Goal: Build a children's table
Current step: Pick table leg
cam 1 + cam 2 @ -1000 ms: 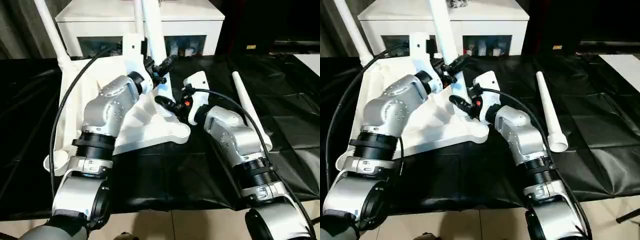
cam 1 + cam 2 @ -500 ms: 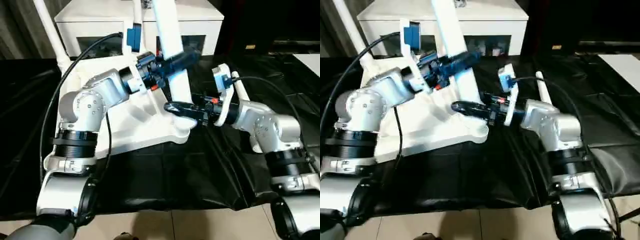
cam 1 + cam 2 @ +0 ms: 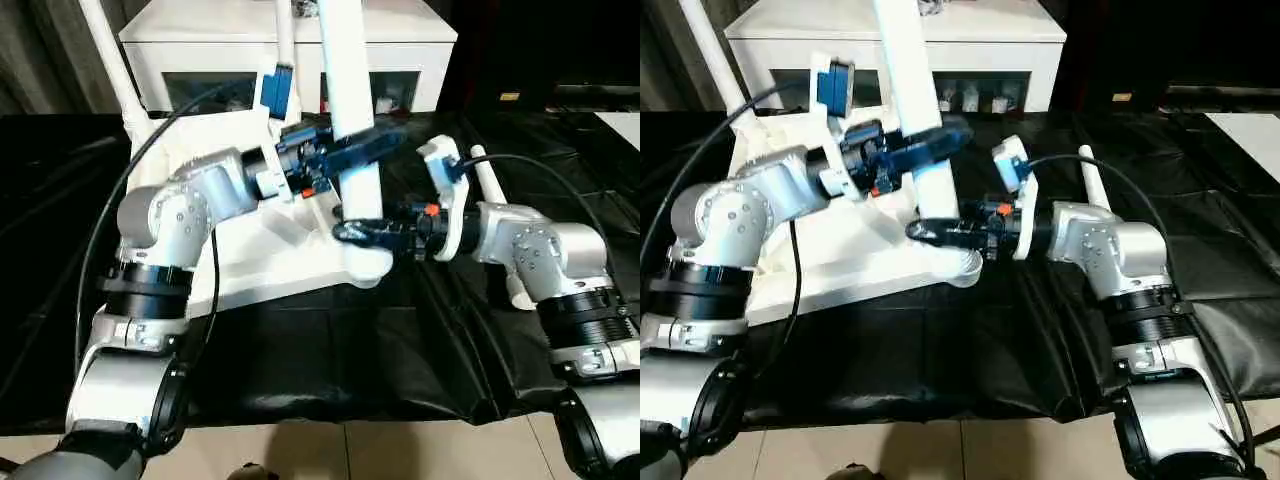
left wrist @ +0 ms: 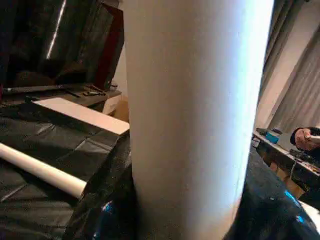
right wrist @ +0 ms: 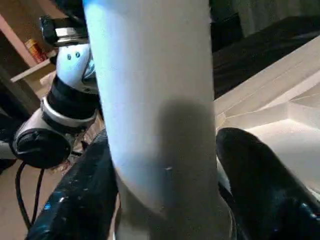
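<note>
Both grippers, left (image 3: 362, 146) high and right (image 3: 352, 232) low, are clamped on leg (image 3: 345, 80) stood in top's (image 3: 250, 270) near corner socket, so if it's pushed off-axis, leg could be jammed or top tipped.

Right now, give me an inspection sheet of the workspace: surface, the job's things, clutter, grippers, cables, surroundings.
Surface: black sheeting, creased.
Job's things: white table top lies underside up; upright leg at its near corner socket; two more legs stand behind; loose leg lies on the sheeting.
Clutter: nothing seen.
Grippers: left gripper shut on the upright leg partway up; right gripper, jaws around the leg's base, grip unclear.
Cables: black cables loop over both arms.
Surroundings: white cabinet behind; a person's hand far off.
</note>
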`<state>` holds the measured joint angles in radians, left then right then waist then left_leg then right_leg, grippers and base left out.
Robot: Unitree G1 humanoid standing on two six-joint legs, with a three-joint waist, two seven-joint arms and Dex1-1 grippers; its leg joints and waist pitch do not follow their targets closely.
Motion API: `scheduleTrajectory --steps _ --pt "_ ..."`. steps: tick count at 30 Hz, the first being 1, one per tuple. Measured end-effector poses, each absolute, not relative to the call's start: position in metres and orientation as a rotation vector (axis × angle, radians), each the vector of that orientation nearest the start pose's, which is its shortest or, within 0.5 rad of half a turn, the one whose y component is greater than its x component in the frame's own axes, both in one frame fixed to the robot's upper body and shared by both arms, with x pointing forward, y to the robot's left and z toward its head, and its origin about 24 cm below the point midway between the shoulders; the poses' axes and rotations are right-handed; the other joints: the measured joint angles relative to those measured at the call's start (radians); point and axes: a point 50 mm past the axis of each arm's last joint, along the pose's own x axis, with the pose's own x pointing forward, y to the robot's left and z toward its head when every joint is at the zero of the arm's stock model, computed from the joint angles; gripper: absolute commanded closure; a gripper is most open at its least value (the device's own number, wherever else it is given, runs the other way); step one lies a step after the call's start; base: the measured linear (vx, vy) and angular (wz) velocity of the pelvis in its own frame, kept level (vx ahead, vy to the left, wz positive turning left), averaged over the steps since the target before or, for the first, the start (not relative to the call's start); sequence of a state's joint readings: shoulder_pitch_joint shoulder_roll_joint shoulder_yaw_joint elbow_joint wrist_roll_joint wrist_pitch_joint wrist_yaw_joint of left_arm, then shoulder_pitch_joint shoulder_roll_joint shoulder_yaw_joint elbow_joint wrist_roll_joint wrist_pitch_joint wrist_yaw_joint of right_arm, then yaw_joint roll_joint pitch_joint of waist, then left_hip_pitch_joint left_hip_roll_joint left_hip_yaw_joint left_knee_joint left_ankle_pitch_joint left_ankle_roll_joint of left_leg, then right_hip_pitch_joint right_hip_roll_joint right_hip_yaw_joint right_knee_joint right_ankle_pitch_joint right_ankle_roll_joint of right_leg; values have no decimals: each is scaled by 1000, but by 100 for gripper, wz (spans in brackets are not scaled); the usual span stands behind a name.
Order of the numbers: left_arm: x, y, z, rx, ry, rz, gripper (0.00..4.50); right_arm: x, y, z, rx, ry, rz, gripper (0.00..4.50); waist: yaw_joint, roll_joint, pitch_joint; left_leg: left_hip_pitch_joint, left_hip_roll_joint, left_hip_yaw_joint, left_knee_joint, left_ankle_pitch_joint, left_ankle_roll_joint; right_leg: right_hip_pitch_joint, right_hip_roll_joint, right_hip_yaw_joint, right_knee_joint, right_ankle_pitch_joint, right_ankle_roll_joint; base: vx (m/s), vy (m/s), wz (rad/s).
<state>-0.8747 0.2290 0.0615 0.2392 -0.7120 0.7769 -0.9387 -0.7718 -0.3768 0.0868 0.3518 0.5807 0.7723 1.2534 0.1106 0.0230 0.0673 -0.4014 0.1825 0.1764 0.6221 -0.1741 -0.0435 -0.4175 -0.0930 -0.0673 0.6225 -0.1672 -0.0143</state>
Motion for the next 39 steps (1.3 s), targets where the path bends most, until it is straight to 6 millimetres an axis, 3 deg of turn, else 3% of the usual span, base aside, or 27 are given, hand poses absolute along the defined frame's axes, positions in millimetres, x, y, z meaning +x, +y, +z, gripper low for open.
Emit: scheduleTrajectory --steps 7,9,16,22,29,38,39 --pt "343 91 216 -401 -36 -1249 259 334 -108 159 240 194 1384 223 0 -3 0 0 0 0 0 0 0 0 0 0 1 0 0 0 0 0" --pt "353 90 211 -385 -50 -1115 189 342 -105 158 172 162 1265 238 2 -5 -1 0 0 0 0 0 -1 1 0 0 1 0 0 0 0 0" --pt "364 87 207 -231 -64 -834 144 348 -93 147 105 129 1073 256 0 -7 0 -1 0 0 0 0 -1 0 0 0 0 0 1 0 0 0" --pt "366 82 209 -232 -93 -737 146 348 -84 143 66 71 995 256 -3 -7 0 -1 0 0 0 0 -1 -1 0 0 0 0 1 0 0 0" --pt "367 84 210 -255 -94 -704 221 348 -77 142 23 43 949 256 -9 -7 0 0 0 0 0 1 -1 0 0 0 0 0 1 0 0 0" --pt "363 91 215 -358 -75 -739 258 349 -73 145 -21 -12 940 256 -16 -7 0 -1 0 0 0 0 -1 0 0 0 0 0 1 0 0 0" --pt "363 93 215 -363 -71 -743 260 349 -72 145 -20 -15 941 200 -17 -7 0 -1 0 0 0 0 -1 0 0 0 0 0 1 0 0 0"
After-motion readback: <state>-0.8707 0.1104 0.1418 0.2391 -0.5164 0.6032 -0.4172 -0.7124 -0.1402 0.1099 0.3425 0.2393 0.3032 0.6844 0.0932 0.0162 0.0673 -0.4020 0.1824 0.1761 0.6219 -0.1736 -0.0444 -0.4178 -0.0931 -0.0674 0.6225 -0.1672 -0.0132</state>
